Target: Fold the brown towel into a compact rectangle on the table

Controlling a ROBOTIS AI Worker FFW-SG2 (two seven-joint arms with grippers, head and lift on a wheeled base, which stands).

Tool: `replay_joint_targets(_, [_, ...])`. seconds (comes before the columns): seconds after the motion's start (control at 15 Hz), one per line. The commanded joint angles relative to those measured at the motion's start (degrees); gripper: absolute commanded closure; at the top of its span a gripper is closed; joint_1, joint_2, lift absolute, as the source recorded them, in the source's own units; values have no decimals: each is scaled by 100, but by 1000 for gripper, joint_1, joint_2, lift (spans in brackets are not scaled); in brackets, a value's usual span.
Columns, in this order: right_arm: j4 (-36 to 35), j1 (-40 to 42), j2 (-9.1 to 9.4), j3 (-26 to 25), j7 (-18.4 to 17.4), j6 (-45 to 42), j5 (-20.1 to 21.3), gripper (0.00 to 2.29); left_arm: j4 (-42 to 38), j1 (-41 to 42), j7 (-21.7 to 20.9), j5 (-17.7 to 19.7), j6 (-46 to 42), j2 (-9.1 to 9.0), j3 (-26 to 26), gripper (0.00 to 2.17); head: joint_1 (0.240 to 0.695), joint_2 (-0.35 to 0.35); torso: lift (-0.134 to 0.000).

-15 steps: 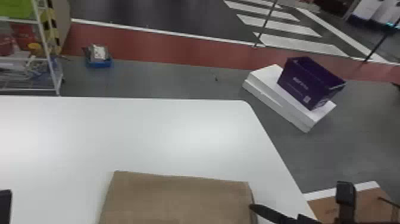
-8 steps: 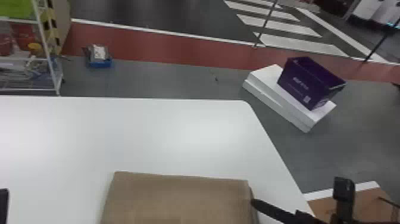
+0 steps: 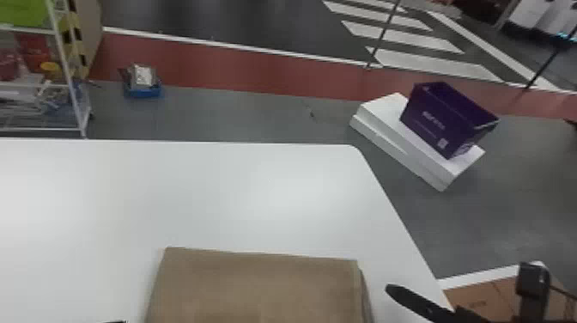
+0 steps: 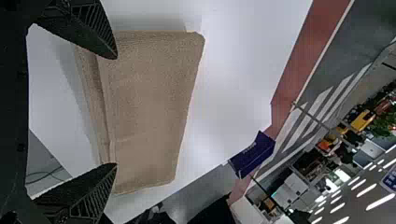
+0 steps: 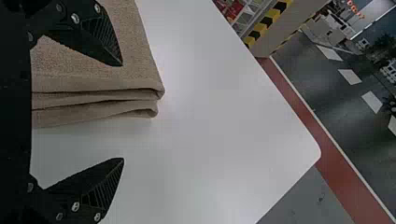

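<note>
Head view | towel (image 3: 257,287) lay folded | my left gripper (image 3: 115,321), open, was left of it | my right gripper (image 3: 459,276), open, right of it

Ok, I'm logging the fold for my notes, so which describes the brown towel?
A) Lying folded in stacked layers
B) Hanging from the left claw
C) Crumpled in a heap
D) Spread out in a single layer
A: along one side of the brown towel, folded layers show stacked on the white table.
</note>
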Motion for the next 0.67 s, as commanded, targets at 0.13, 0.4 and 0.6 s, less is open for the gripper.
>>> replay_joint_targets(0.13, [54,60,5,38,21,49,-77,151,172,251,-416,199,-1051,-15,-132,70,695,-350,-124])
replay_joint_targets(0.4, [-25,60,5,267,171,-285,-86,971,260,550,-600,234,-2193,-15,-97,80,695,-350,-124])
replay_joint_targets(0.6, [-60,43,5,399,74,-355,-7,1717,58,875,-600,234,-2650,-15,-141,93,695,-350,-124])
